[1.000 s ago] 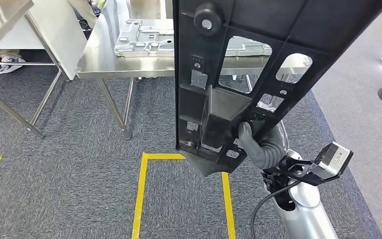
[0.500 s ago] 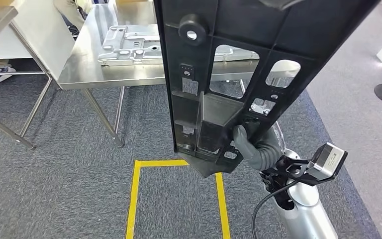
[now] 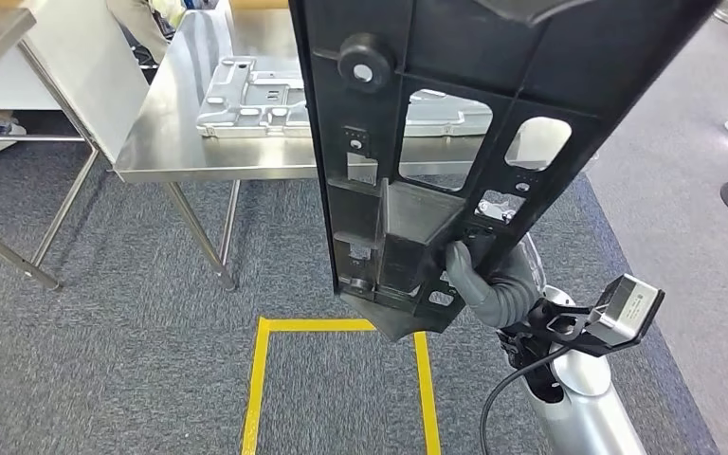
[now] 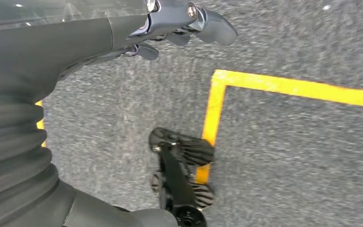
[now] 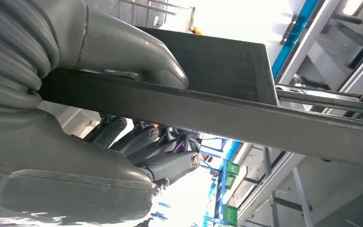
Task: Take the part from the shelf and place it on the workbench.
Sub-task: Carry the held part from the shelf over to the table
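My head camera sits high and looks forward and down over grey carpet with a yellow floor line point(image 3: 263, 379), toward a steel workbench point(image 3: 166, 123) a little ahead. The black part point(image 3: 455, 142) stands very close to this lens and blocks much of the middle. My left wrist camera hangs behind the left hand point(image 4: 170, 28) and faces straight down at the carpet; it shares the yellow line point(image 4: 283, 87) with the head view. My right wrist camera sits tight behind the right hand point(image 5: 118, 52), angled upward past the part's edge point(image 5: 246, 118) toward ceiling structure. The head view shares that part and the right hand point(image 3: 474, 275) with it.
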`<state>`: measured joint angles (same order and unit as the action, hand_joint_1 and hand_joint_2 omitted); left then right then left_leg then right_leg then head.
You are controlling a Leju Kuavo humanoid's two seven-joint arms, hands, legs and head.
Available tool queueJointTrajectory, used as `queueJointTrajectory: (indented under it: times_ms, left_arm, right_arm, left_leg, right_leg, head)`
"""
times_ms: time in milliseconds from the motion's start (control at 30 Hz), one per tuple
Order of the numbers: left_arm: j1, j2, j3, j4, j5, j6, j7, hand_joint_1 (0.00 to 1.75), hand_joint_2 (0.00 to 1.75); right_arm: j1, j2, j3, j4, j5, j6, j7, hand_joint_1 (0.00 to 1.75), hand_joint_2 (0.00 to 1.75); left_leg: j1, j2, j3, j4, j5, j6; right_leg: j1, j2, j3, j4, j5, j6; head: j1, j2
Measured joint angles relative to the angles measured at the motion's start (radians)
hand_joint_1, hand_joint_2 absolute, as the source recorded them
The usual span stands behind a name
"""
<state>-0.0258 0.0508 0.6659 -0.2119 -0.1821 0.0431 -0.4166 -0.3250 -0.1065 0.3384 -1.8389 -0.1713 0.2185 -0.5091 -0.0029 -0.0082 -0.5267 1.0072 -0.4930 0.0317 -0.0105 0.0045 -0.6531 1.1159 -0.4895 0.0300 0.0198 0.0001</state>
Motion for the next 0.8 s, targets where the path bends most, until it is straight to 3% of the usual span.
queueJointTrajectory:
  times_ms: [67, 200, 267, 333, 400, 433, 467, 533, 567, 600, 700, 733, 800]
  left_arm:
    - [-0.002, 0.0, 0.002, 0.0, -0.001, 0.0, -0.001, 0.0, 1.75]
    - [-0.003, -0.002, 0.005, 0.0, -0.002, 0.0, -0.002, 0.0, 1.75]
    - [-0.006, -0.003, 0.005, 0.0, -0.002, 0.0, -0.003, 0.0, 1.75]
    - [-0.005, -0.003, 0.005, 0.0, -0.003, 0.0, -0.003, 0.0, 1.75]
    - [-0.001, -0.003, 0.006, 0.0, -0.003, 0.0, -0.003, 0.0, 1.75]
    - [0.0, -0.003, 0.006, 0.0, -0.003, 0.0, -0.003, 0.0, 1.75]
    - [0.001, -0.003, 0.006, 0.0, -0.003, 0.0, -0.003, 0.0, 1.75]
    - [0.002, -0.003, 0.007, 0.0, -0.005, 0.0, -0.003, 0.0, 1.75]
    - [0.002, -0.003, 0.008, 0.0, -0.006, 0.0, -0.003, 0.0, 1.75]
    - [0.003, -0.003, 0.009, 0.0, -0.008, 0.0, -0.003, 0.0, 1.75]
    - [0.003, -0.003, 0.011, 0.0, -0.015, 0.0, -0.003, 0.0, 1.75]
    - [0.002, -0.003, 0.011, 0.0, -0.019, 0.0, -0.003, 0.0, 1.75]
    - [0.0, -0.003, 0.012, 0.0, -0.025, 0.0, -0.003, 0.0, 1.75]
  right_arm:
    - [0.002, -0.001, 0.0, 0.0, 0.0, 0.001, 0.0, 1.75, 1.75]
    - [0.004, -0.005, 0.0, -0.001, 0.0, 0.002, -0.003, 1.75, 1.75]
    - [0.003, -0.005, 0.0, -0.002, 0.0, 0.003, -0.004, 1.75, 1.75]
    - [0.005, -0.005, 0.0, -0.003, 0.0, 0.005, -0.005, 1.75, 1.75]
    - [0.008, -0.006, 0.0, -0.003, 0.0, 0.006, -0.005, 1.75, 1.75]
    - [0.009, -0.006, 0.0, -0.003, 0.0, 0.006, -0.005, 1.75, 1.75]
    - [0.009, -0.006, 0.0, -0.003, 0.0, 0.007, -0.005, 1.75, 1.75]
    - [0.01, -0.006, 0.0, -0.002, 0.0, 0.011, -0.005, 1.75, 1.75]
    - [0.01, -0.006, 0.001, -0.002, 0.001, 0.013, -0.005, 1.75, 1.75]
    - [0.011, -0.006, 0.001, -0.003, 0.001, 0.016, -0.006, 1.75, 1.75]
    - [0.012, -0.005, 0.0, -0.005, 0.001, 0.019, -0.007, 1.75, 1.75]
    - [0.013, -0.005, -0.001, -0.007, 0.001, 0.02, -0.009, 1.75, 1.75]
    - [0.018, -0.005, -0.005, -0.012, 0.002, 0.021, -0.023, 1.75, 1.75]
  left_leg:
    - [-0.001, 0.0, 0.011, -0.003, -0.015, -0.011]
    - [-0.001, 0.002, 0.011, 0.027, -0.019, -0.034]
    - [0.003, 0.002, -0.038, 0.119, -0.04, -0.044]
    - [0.008, 0.003, -0.12, 0.243, -0.091, -0.054]
    - [0.012, 0.003, -0.173, 0.289, -0.121, -0.058]
    - [0.013, 0.003, -0.176, 0.26, -0.105, -0.058]
    - [0.015, 0.003, -0.166, 0.203, -0.066, -0.056]
    - [0.013, 0.006, -0.138, 0.075, 0.04, -0.047]
    - [0.01, 0.007, -0.129, 0.038, 0.075, -0.041]
    - [0.008, 0.007, -0.126, 0.021, 0.09, -0.035]
    - [0.008, 0.005, -0.102, 0.008, 0.082, -0.017]
    - [0.009, 0.004, -0.09, 0.003, 0.079, -0.011]
    - [0.008, 0.003, -0.072, -0.002, 0.067, -0.001]
  right_leg:
    - [0.005, -0.002, 0.019, -0.084, 0.059, -0.012]
    - [0.004, 0.001, 0.043, -0.109, 0.058, -0.04]
    - [0.001, 0.0, 0.062, -0.115, 0.049, -0.047]
    - [0.001, -0.001, 0.079, -0.115, 0.033, -0.049]
    - [0.001, 0.001, 0.1, -0.115, 0.015, -0.048]
    - [0.001, 0.001, 0.114, -0.115, 0.005, -0.046]
    - [0.001, 0.001, 0.129, -0.115, -0.006, -0.044]
    - [0.001, 0.002, 0.153, -0.116, -0.028, -0.036]
    - [0.002, 0.003, 0.159, -0.117, -0.036, -0.03]
    - [0.003, 0.003, 0.164, -0.117, -0.041, -0.024]
    - [0.003, 0.003, 0.164, -0.088, -0.035, -0.005]
    - [0.002, 0.002, 0.144, -0.05, -0.032, -0.002]
    - [0.0, 0.001, 0.066, 0.073, -0.057, 0.004]
  head:
    - [-0.002, 0.0]
    - [-0.006, 0.0]
    - [-0.008, 0.0]
    - [-0.011, 0.0]
    - [-0.012, 0.0]
    - [-0.012, 0.0]
    - [-0.012, 0.0]
    - [-0.014, 0.0]
    - [-0.015, 0.0]
    - [-0.017, 0.0]
    - [-0.017, 0.0]
    - [-0.016, 0.0]
    - [-0.016, 0.0]
